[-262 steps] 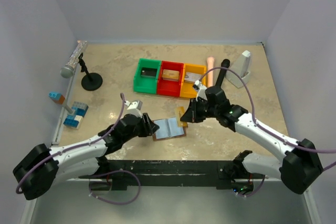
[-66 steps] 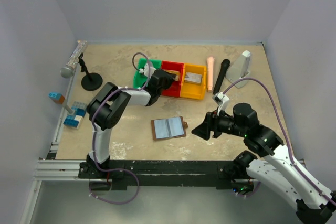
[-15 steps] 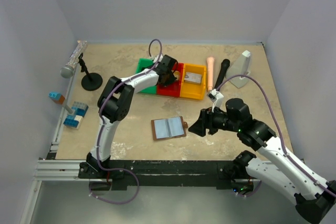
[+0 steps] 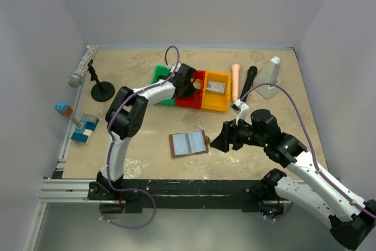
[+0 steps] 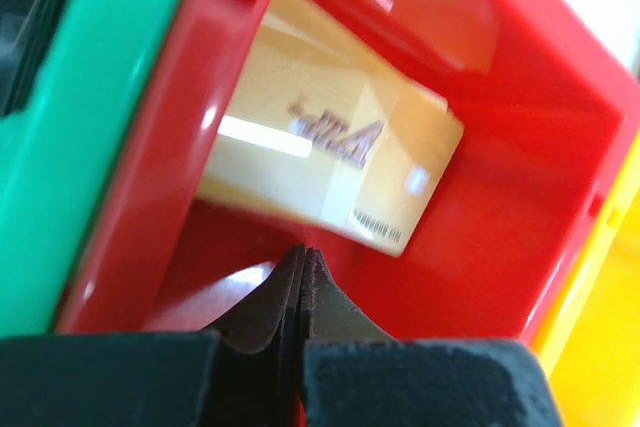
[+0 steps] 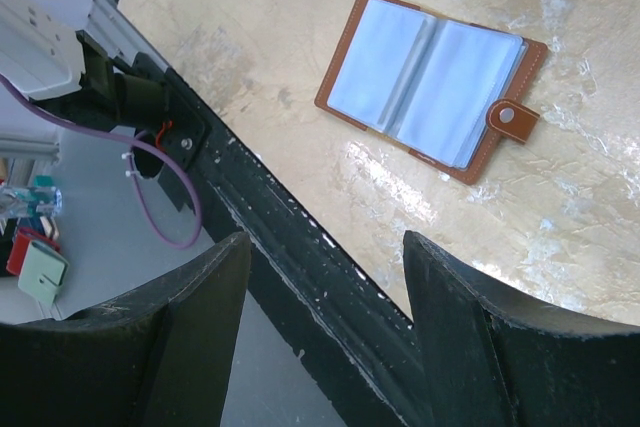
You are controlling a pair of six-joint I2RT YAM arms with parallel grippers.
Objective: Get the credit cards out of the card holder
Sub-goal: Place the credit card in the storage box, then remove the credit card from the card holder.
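Two white-and-black robot arms reach over a beige marbled tabletop (image 4: 135, 66). The right gripper (image 6: 325, 267) hovers with jaws spread wide and empty, just beside the brown leather bifold card holder (image 6: 430, 87), which lies open and flat near the table's front edge. The left gripper (image 5: 300, 272), pinched shut on nothing, dips into the red plastic bin (image 5: 500, 147), close to a tan-gold credit card (image 5: 330, 162). A silvery-grey card (image 4: 216, 88) lies in the yellow bin (image 4: 216, 107).
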